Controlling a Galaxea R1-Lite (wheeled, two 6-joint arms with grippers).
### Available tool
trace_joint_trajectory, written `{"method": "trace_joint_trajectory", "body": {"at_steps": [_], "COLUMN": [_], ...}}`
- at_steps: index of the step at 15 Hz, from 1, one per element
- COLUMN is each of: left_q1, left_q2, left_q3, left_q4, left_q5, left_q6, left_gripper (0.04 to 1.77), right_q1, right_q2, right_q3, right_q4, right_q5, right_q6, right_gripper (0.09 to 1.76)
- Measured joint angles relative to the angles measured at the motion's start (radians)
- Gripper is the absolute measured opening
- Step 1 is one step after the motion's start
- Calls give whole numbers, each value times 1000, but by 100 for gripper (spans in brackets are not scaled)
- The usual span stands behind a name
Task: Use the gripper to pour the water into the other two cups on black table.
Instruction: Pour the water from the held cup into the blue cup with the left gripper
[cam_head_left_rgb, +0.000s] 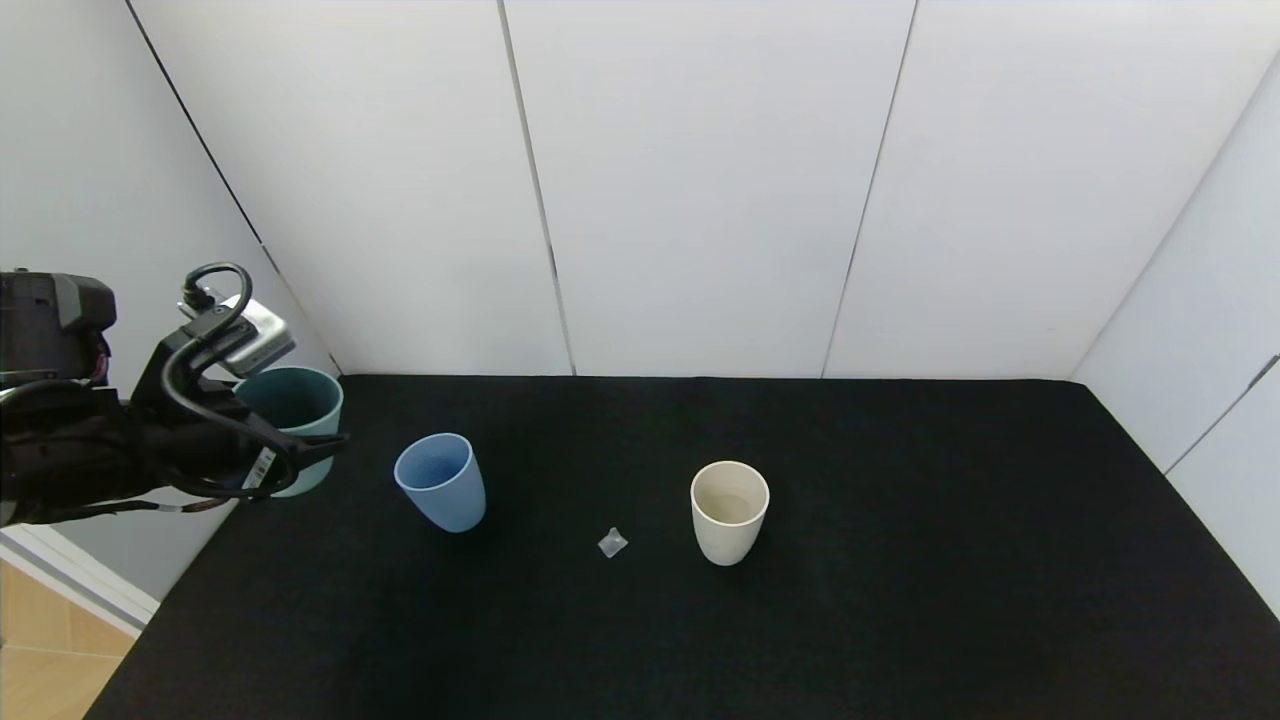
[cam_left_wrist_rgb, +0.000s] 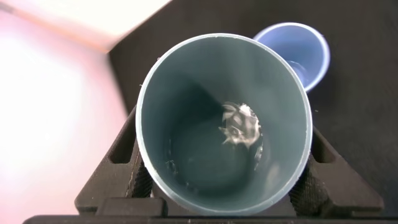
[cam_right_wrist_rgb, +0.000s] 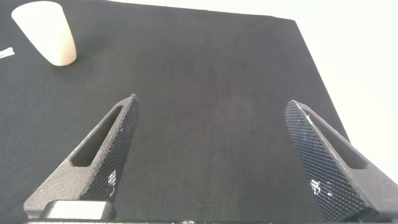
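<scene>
- The left gripper (cam_head_left_rgb: 300, 455) is at the left edge of the flat black felt desk (cam_head_left_rgb: 900, 600). Its jaws are clamped on a teal-green round cup (cam_left_wrist_rgb: 224, 121), which stands upright.
- A little water shines at the bottom of that cup.
- The light blue tapered cup (cam_head_left_rgb: 441, 481) stands near it.
- The cream-white round cup (cam_head_left_rgb: 729, 511) stands further right, with a small clear scrap (cam_head_left_rgb: 612, 542) between them.
- The right gripper (cam_right_wrist_rgb: 214, 155) hangs over bare desk, jaws wide apart.

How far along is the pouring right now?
Not begun yet: the teal cup has only just been gripped. In hand: the left gripper is shut on the teal cup, upright at the black table edge, with a little water in it. Left: pouring its water into the other two cups. The right gripper hangs open, idle.
</scene>
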Motion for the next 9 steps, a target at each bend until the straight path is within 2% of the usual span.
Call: {"method": "trace_joint_trajectory", "body": {"at_steps": [2, 4, 9], "left_q1": [-30, -52, -52], "left_q2": [28, 60, 131], "left_q3": [-2, -18, -70], "left_q4": [-1, -3, -2], "left_q5": [21, 67, 96], "left_q6": [23, 44, 83], "left_gripper": [118, 118, 118], "right_q1": [0, 0, 0], "right_q2": [0, 0, 0], "right_q3": [0, 0, 0], "right_q4": [0, 0, 0], "right_q5": [0, 0, 0], "right_q6": [0, 0, 0], "right_gripper": [171, 171, 171]}}
